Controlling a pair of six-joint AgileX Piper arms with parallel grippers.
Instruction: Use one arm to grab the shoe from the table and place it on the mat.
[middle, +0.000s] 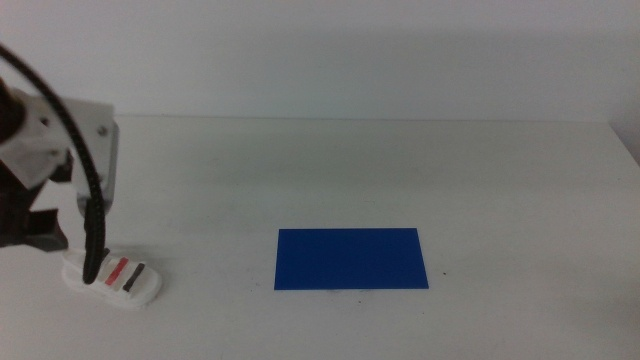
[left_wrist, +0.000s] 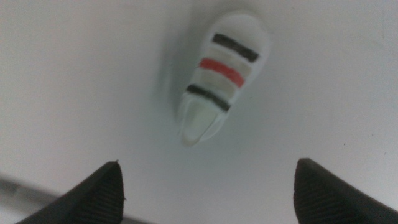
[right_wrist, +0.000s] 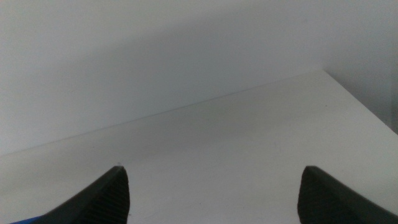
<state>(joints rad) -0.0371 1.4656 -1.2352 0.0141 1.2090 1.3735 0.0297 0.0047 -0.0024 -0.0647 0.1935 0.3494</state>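
While my left gripper (left_wrist: 205, 186) hangs wide open and empty above the shoe (left_wrist: 222, 74), that shoe lies at the white table's (middle: 400, 170) near-left, well apart from the blue mat (middle: 350, 258). My right gripper (right_wrist: 211, 193) waits, also spread wide, over bare table.

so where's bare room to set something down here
Bare table lies beyond and right of the mat, and between the mat and the shoe. Crowded only at the near left, where the open left claw hangs over the shoe.

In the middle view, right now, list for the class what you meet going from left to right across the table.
Left arm with its open left gripper above the shoe's heel → shoe → mat → bare table. The waiting right arm is out of this view.
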